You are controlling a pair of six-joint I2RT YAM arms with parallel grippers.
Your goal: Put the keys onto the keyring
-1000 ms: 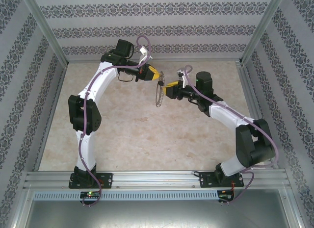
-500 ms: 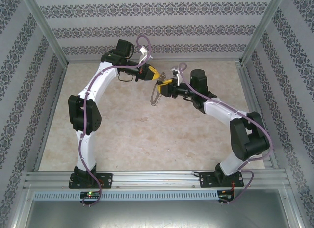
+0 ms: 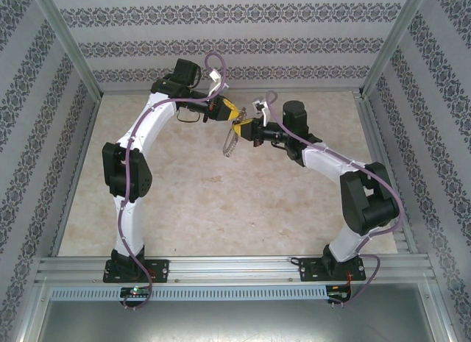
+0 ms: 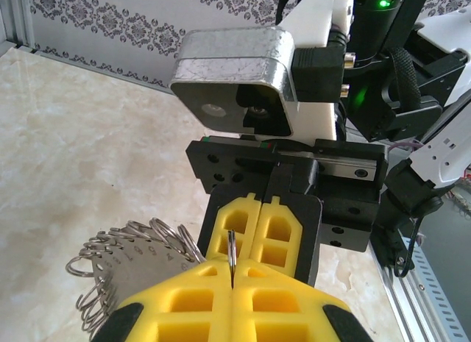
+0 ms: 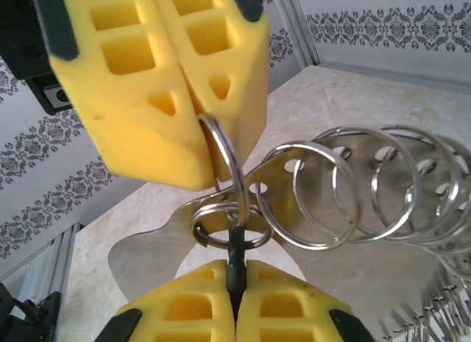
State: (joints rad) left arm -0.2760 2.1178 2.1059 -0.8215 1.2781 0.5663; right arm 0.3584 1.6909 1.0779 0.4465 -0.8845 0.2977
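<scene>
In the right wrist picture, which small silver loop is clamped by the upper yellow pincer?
The upright loop seen edge-on at the left: its top sits inside the left pincer, while the other loops fan out rightward, unclamped.

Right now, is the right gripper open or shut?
Shut. In the right wrist view the right gripper has its fingers closed to a thin gap, pinching the dark key at their tips.
</scene>
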